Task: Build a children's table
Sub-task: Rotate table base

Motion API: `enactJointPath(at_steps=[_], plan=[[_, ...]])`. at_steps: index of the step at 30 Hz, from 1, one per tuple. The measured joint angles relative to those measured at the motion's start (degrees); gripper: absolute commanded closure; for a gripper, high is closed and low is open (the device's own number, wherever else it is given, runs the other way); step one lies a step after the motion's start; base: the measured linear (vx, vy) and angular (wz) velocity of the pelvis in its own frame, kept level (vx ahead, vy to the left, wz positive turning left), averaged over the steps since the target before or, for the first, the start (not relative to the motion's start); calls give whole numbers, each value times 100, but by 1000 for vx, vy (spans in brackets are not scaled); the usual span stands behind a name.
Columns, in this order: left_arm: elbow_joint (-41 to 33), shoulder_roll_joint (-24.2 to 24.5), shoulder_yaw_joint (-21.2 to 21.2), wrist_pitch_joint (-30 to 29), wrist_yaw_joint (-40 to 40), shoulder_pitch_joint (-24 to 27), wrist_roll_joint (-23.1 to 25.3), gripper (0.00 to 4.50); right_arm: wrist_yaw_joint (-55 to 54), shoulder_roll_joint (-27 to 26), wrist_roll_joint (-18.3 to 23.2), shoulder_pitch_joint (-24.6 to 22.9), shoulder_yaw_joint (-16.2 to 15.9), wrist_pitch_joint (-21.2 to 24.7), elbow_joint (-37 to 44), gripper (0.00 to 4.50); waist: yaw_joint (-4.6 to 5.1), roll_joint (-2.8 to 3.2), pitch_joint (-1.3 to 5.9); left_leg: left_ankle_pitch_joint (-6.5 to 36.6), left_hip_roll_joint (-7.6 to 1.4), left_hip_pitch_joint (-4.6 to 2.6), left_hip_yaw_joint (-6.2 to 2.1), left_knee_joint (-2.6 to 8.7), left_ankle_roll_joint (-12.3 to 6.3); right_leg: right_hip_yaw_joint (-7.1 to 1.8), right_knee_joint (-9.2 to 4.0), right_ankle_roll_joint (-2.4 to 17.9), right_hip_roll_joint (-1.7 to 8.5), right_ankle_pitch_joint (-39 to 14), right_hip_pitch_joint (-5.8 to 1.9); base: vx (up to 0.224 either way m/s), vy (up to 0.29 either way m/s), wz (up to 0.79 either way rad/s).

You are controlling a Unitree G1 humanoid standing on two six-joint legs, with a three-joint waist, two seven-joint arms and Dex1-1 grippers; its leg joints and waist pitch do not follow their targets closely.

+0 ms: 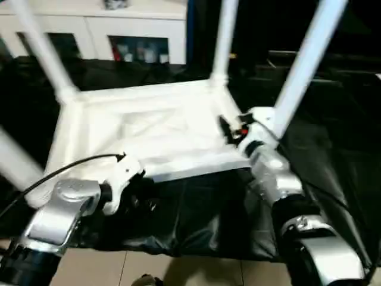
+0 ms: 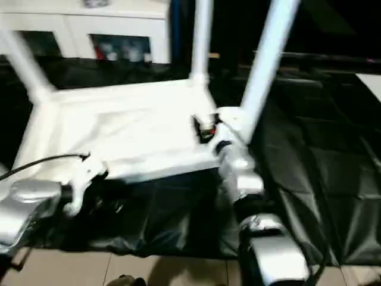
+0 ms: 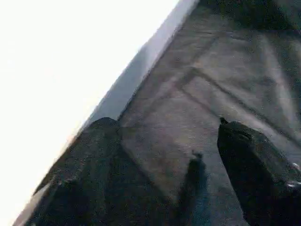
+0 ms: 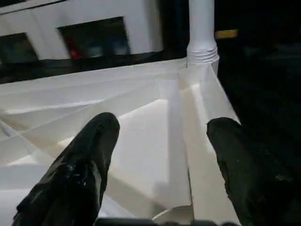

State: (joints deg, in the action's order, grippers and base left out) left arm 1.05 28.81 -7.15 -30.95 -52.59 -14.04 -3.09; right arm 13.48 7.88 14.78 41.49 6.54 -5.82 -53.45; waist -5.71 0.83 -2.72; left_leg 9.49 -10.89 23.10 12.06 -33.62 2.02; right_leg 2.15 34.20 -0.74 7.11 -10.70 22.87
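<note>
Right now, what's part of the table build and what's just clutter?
Job:
- tabletop, upside down on the black sheet
- four legs standing in its corners, e.g. far right leg, near right leg
- left gripper, open beside the tabletop's edge
- right gripper, open over the ribbed underside

Clutter:
- cabinet behind
- black sheet
</note>
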Motion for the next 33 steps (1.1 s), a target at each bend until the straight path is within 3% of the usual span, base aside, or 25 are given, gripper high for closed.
enactJointPath(at_steps=[3,7,12,16,17,22,23,24,27,30,33], plan=[[141,-43,189,255,364,-11,92,20,-126,328,-7,110,256,-144,-220,105,-36,-3,-1,-1,-4,3,8,-5,-1,-5,1,-1,2,0,-9,0,0,0],[172,-263,449,622,861,-6,129,1,-50,733,-122,187,315,-452,-669,105,-29,5,-1,-2,-4,8,7,-19,-1,-2,2,-3,4,1,-10,0,0,0],[350,-846,991,865,1789,-8,-45,1,687,756,-153,170,216,-551,-698,105,135,34,6,-2,-13,10,-6,-24,-2,2,13,-8,-10,2,4,0,0,0],[534,-1160,1499,1254,2403,126,-229,1,1374,473,-266,-406,-308,-511,169,105,252,69,15,-9,-20,12,-82,-31,11,3,12,-14,-58,-1,4,0,0,0],[536,-1287,1635,1475,2586,219,-268,0,1406,403,-272,-633,-416,-455,431,79,248,92,15,-12,-34,17,-91,-31,17,12,5,-14,-68,-1,2,0,0,0],[543,-1592,1997,1990,3156,535,-291,0,1522,393,-258,-1353,-547,-298,1362,60,205,134,6,-12,-50,17,-83,-27,19,17,3,-14,-76,-1,2,0,0,0],[541,-1692,2037,2113,3267,585,-291,0,1539,404,-253,-1518,-594,-213,1667,43,194,217,-10,-13,-54,19,-89,-31,23,22,-3,-12,-79,0,-5,0,0,0],[510,-1878,2083,2263,3411,664,-295,0,1554,419,-253,-1709,-638,-121,2054,34,205,244,-3,-12,-55,2,-86,-35,23,22,-29,-10,-80,3,-35,0,0,0],[432,-2206,2069,2602,3718,834,-293,0,1526,447,-282,-2224,-748,201,2742,13,239,402,13,-10,-28,-8,-83,-28,20,5,-35,-15,-64,0,-48,0,0,0],[379,-2325,2045,2970,3968,1013,-247,0,1489,535,-320,-2665,-827,581,3231,5,270,491,6,-11,-29,-7,-90,-19,21,7,-24,-49,-66,-5,-38,0,0,0],[396,-2371,2218,3115,4312,970,-222,0,1469,647,-317,-2844,-847,1020,3726,5,316,522,18,-12,-37,-5,-102,-10,23,13,-16,-122,-75,-6,-28,0,0,0]])
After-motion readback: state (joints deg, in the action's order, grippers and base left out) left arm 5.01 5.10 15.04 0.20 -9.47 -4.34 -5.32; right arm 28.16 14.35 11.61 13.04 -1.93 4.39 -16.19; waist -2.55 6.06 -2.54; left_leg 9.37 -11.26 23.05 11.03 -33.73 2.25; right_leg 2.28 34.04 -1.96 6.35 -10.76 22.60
